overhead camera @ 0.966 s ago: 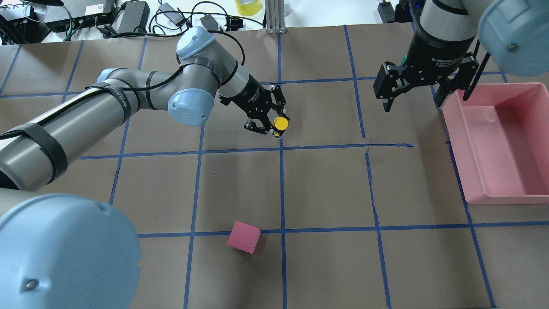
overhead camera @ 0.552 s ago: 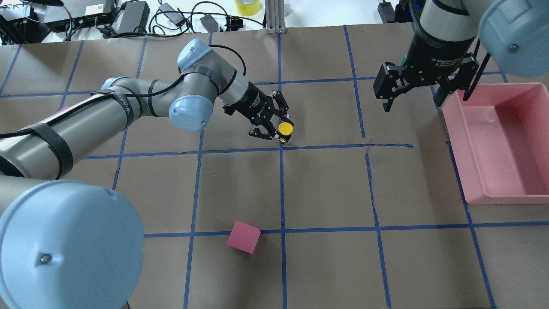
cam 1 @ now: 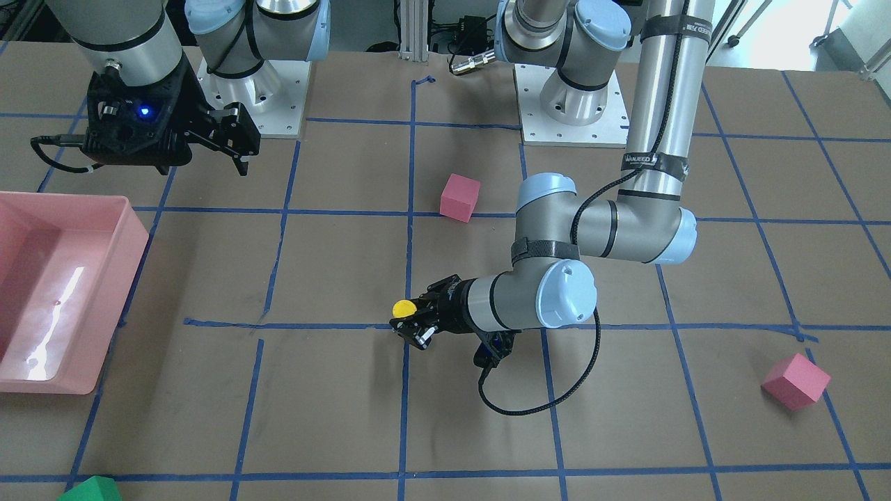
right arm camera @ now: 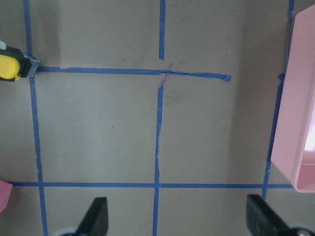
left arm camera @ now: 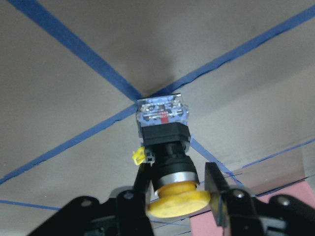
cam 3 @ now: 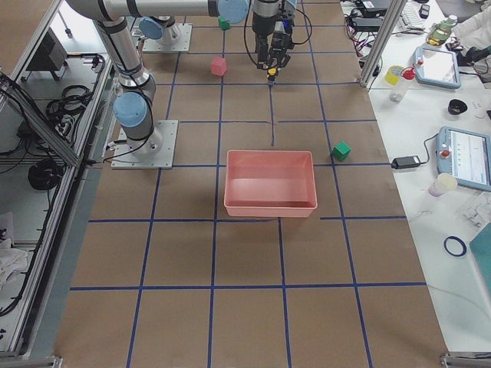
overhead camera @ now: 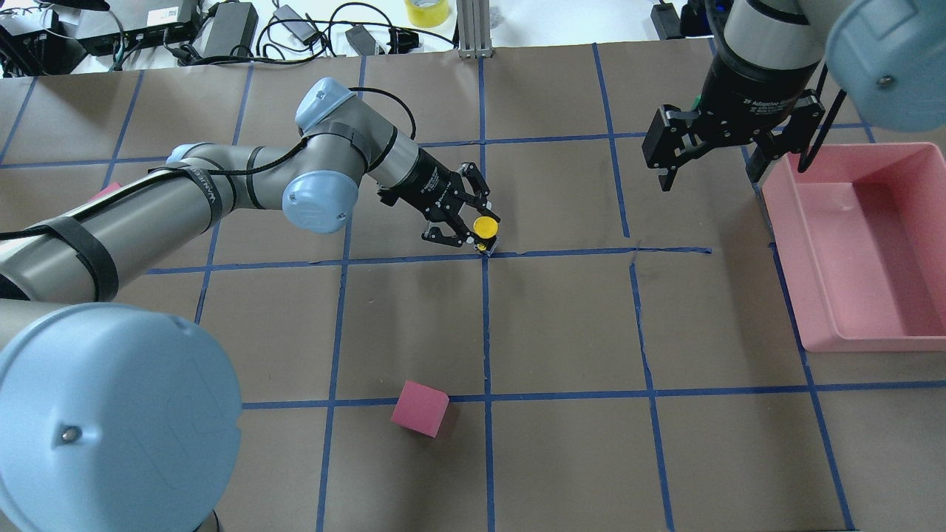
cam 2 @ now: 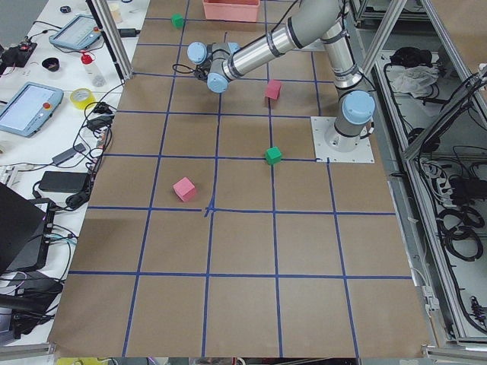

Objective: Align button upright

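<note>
Left wrist-mounted view: button (left arm camera: 165, 142) with round yellow cap nearest the lens, then metal collar, black cylindrical body with a small yellow tab at one side, and pale block base bearing a red mark. Clamped at cap level between the narrowed fingers of the left gripper (left arm camera: 176, 187), cap end toward the gripper, base end away from it. Base at a crossing of blue tape lines (overhead camera: 562, 253) near the middle of the table (overhead camera: 562, 318). Contact with the surface and exact tilt not determinable. Right gripper (right arm camera: 179, 221) spread wide, holding nothing, at far right just beside the far left corner of the tray (overhead camera: 872, 342), well apart from the button.

Count:
- Button: one.
- Pink cubes: two, a pink cube (cam 1: 459, 197) near the robot bases and a second pink cube (cam 1: 795, 380) at the left end.
- Green cubes: two, a green cube (cam 2: 272, 155) beside the left base and a second green cube (cam 2: 176, 20) at the far right end.
- Pink tray: one.
- Arms: two.

Surface: brown paper, divided into squares by blue tape. Beyond the far edge: white bench with cables, power bricks, a yellow tape roll (overhead camera: 426, 11) and tablet-like pendants (cam 2: 27, 108).
</note>
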`<state>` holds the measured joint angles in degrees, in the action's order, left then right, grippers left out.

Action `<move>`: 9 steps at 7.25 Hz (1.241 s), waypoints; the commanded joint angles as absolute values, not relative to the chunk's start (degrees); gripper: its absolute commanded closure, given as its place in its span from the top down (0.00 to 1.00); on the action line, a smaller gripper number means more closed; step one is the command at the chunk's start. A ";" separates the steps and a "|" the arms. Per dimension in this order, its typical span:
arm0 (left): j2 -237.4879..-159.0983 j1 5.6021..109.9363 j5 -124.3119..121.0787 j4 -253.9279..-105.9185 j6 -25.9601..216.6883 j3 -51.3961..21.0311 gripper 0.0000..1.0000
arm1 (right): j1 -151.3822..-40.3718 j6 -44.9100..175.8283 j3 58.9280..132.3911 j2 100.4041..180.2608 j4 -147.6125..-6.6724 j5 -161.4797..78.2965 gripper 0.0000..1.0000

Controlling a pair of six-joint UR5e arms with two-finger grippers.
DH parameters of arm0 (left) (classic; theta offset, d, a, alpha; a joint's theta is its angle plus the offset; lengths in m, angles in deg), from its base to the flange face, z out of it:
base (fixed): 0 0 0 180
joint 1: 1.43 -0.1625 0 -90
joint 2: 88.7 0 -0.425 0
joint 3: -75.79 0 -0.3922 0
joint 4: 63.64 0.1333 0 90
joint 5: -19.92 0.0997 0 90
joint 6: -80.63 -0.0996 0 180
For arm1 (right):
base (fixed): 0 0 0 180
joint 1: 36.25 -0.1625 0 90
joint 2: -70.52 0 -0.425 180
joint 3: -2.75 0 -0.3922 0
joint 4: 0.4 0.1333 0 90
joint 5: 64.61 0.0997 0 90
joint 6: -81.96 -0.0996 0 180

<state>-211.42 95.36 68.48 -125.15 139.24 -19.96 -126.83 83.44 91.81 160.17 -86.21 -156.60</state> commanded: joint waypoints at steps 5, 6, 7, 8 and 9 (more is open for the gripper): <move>-207.46 94.73 69.57 -124.38 137.95 -19.93 1.00 | -126.95 83.89 91.96 160.26 -86.18 -156.55 1.00; -204.65 93.16 72.97 -124.46 132.37 -19.84 1.00 | -126.95 83.89 92.05 160.26 -86.09 -156.63 1.00; -201.93 91.84 75.44 -124.64 128.40 -19.84 1.00 | -126.95 84.07 92.05 160.26 -86.18 -156.46 1.00; -199.47 90.43 78.86 -125.16 120.09 -19.75 1.00 | -126.95 84.07 92.05 160.26 -86.18 -156.55 1.00; -197.00 89.98 84.02 -125.86 112.61 -19.05 1.00 | -126.95 84.07 92.05 160.26 -86.18 -156.55 1.00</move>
